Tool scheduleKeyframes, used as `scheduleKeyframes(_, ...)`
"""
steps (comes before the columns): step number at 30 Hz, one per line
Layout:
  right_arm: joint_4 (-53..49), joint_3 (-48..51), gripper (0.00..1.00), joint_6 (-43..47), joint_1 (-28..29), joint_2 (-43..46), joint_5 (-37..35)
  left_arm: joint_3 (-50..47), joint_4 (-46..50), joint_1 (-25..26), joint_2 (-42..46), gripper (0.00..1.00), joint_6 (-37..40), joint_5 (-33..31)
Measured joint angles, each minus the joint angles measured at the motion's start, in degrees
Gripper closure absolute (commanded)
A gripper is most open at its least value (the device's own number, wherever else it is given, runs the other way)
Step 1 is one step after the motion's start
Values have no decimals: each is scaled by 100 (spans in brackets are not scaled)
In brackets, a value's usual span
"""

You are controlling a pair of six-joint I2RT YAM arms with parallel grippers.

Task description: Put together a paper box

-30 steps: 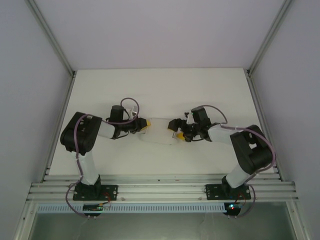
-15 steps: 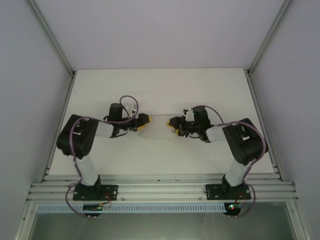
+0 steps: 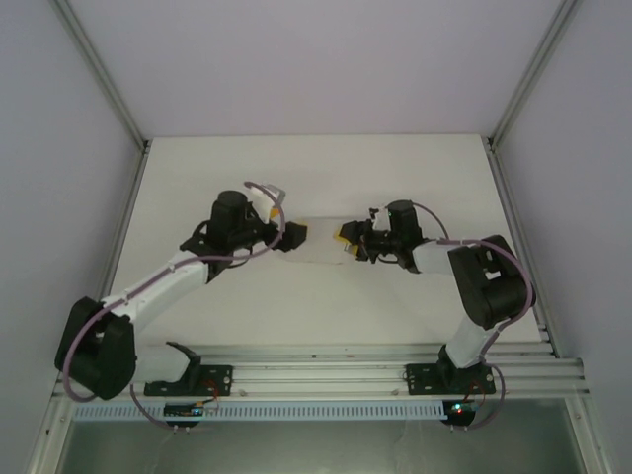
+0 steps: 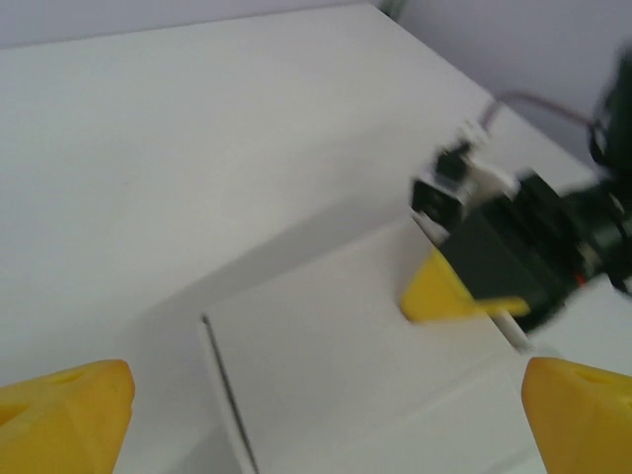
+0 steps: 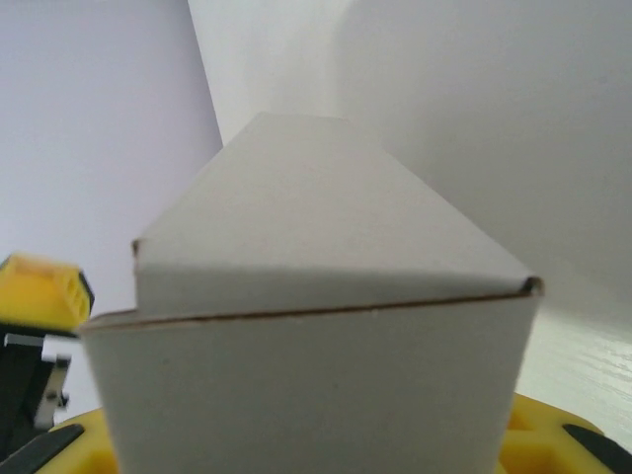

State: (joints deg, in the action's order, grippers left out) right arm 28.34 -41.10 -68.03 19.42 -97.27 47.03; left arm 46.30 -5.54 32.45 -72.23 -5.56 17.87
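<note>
Left hand released; paper box runs left-right in right hand.

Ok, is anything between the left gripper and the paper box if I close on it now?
Nothing visible does. The left gripper is open above the left end of the paper box, with no object in the gap. The right gripper clamps the opposite end, away from that approach.
</note>
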Motion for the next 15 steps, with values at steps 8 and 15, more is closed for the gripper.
scheduleKeyframes(8, -1294, -632, 71, -199, -208, 136, 332, -212, 734, 1558, 693, 0, 2323, -586)
scheduleKeyframes(15, -2922, -1217, 70, -116, -361, 184, 765, -219, 944, 2046, 131, 0, 3552, -1899)
